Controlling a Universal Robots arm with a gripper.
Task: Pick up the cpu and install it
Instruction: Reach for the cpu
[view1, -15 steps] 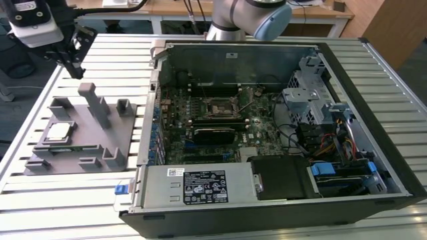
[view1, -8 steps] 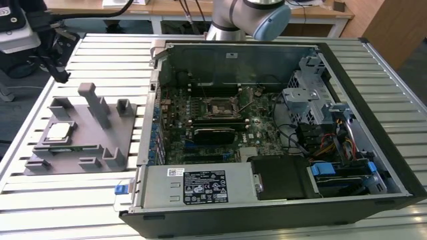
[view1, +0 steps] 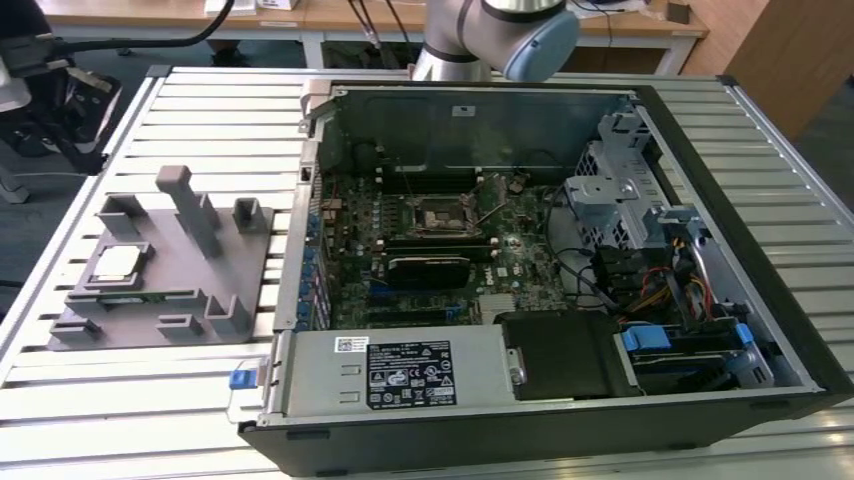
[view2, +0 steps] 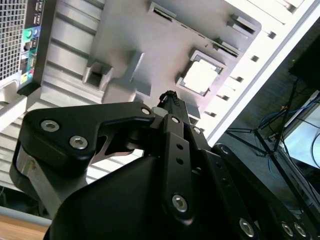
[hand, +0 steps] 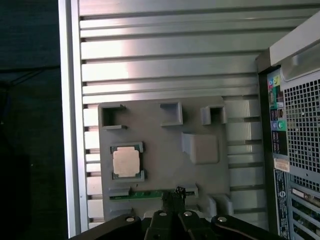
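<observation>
The cpu (view1: 118, 262) is a small silver square lying flat in a recess of the grey holder plate (view1: 187, 300), at the exterior view's left, beside the open computer case (view1: 534, 250). In both wrist views the cpu (view2: 200, 77) (hand: 125, 162) lies uncovered on the plate, with nothing touching it. My gripper (hand: 175, 192) (view2: 170, 97) hangs above the plate's edge near a green memory stick (hand: 150, 194), a short way from the cpu. Its fingers meet at one tip and hold nothing. The black socket frame (view1: 437, 215) sits on the motherboard inside the case.
The holder plate carries raised posts (view1: 187, 200) and brackets. The slatted metal table (view1: 200, 110) ends close beyond the plate. The case's rear panel (hand: 295, 150) stands near the plate. Drive cages, cables (view1: 641, 280) and a power supply (view1: 400, 372) crowd the case.
</observation>
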